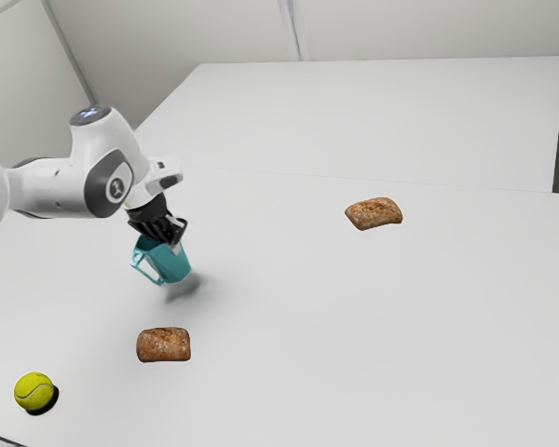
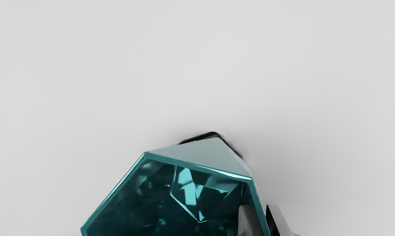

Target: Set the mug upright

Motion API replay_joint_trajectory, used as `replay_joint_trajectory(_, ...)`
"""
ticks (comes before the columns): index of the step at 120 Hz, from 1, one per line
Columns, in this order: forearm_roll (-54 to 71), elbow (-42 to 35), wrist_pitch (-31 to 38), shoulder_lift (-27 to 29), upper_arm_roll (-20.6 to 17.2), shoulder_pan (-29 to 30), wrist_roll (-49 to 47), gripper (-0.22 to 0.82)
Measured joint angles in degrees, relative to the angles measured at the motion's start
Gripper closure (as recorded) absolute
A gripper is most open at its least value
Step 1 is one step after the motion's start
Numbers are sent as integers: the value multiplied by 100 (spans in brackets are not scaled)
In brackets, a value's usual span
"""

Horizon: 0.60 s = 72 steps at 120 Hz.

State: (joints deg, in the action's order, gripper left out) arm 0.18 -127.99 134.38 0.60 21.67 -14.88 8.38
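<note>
Mug (image 1: 172,266) is tilted, mouth upward, well apart from the ball (image 1: 34,391). The gripper (image 1: 175,245) is pinching its wall, one finger inside. Better to level the base first, then lower slowly, and release only after flat contact.

1. The arm (image 1: 51,188) comes in from the exterior view's left; its forearm lies nearly level; the white wrist (image 1: 142,177) bends downward past it.
2. The black gripper (image 1: 175,239) points down at a slant, toward the exterior view's right.
3. In the wrist view, the grey fingers (image 2: 247,219) stand close together, side by side; a narrow gap separates their tips.
</note>
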Motion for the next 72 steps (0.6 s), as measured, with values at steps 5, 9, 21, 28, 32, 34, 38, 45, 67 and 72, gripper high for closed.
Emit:
replay_joint_trajectory(5, 55, 0, -2, -3, -1, 76, -74, 78)
replay_joint_trajectory(9, 89, 0, -5, -14, -3, 137, -130, 78)
replay_joint_trajectory(21, 147, 22, -56, -80, 19, 290, -278, 78)
replay_joint_trajectory(28, 165, 31, -90, -113, 88, 321, -355, 78)
replay_joint_trajectory(32, 171, 36, -106, -132, 100, 362, -398, 78)
replay_joint_trajectory(34, 173, 40, -113, -149, 103, 385, -418, 78)
replay_joint_trajectory(38, 176, 49, -125, -178, 104, 426, -456, 78)
replay_joint_trajectory(45, 179, 57, -143, -229, 103, 455, -520, 78)
replay_joint_trajectory(67, 179, 101, -175, -524, 97, -144, -690, 78)
replay_joint_trajectory(72, 186, 103, -179, -552, 97, -241, -725, 78)
